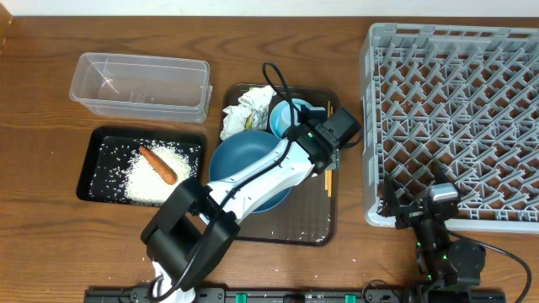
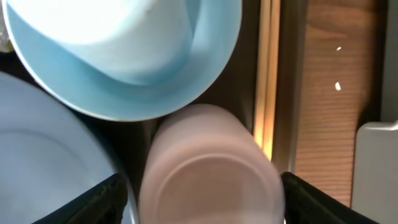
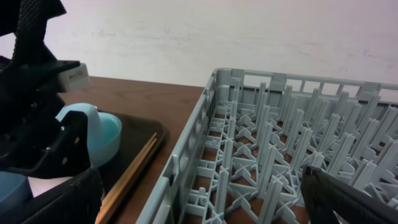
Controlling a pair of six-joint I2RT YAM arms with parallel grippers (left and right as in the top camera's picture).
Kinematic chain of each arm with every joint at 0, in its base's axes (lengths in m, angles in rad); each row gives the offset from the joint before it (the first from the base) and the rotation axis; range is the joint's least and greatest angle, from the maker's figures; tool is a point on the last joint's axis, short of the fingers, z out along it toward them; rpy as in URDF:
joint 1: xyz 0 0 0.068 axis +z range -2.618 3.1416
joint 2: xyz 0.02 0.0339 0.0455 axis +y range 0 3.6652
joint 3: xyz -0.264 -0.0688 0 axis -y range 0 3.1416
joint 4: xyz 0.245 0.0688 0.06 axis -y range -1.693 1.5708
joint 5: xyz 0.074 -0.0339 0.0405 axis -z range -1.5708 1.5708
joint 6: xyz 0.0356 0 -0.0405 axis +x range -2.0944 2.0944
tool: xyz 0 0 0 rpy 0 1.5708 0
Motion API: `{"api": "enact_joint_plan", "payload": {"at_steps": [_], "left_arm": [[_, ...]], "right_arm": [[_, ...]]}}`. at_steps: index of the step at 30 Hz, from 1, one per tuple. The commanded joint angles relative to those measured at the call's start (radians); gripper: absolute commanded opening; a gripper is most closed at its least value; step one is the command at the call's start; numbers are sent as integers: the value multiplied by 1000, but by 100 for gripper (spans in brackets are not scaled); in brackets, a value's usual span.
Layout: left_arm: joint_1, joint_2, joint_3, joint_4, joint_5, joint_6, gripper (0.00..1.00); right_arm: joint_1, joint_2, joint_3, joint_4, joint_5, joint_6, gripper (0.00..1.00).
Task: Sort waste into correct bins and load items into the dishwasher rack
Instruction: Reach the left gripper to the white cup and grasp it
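carrot (image 1: 157,164) lies on rice (image 1: 152,183) in the shallow tray (image 1: 143,131), tub (image 1: 139,84) behind, rack (image 1: 455,118) far right.

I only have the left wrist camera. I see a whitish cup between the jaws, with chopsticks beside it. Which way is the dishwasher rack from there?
Observer: The dishwasher rack is on the robot's right of the brown tray you are over. There is a strip of bare wood between them.
Operator: Okay, and where is the other arm? Is it in my way?
Observer: The right gripper is by the rack's near left corner. Its jaws are open and hold nothing.
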Motion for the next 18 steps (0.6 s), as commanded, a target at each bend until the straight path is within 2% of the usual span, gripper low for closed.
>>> {"api": "enact_joint_plan", "payload": {"at_steps": [1,14,18], "left_arm": [[0,12,9,2,-28,-6,79],[1,60,-3,13,-27,-13,78],[1,60,-3,15,-27,-13,72]], "right_arm": [[-18,-6,-1,-5,-1,-14,99],[-18,-6,-1,-5,-1,-14,99],[-18,-6,-1,-5,-1,-15,99]]}}
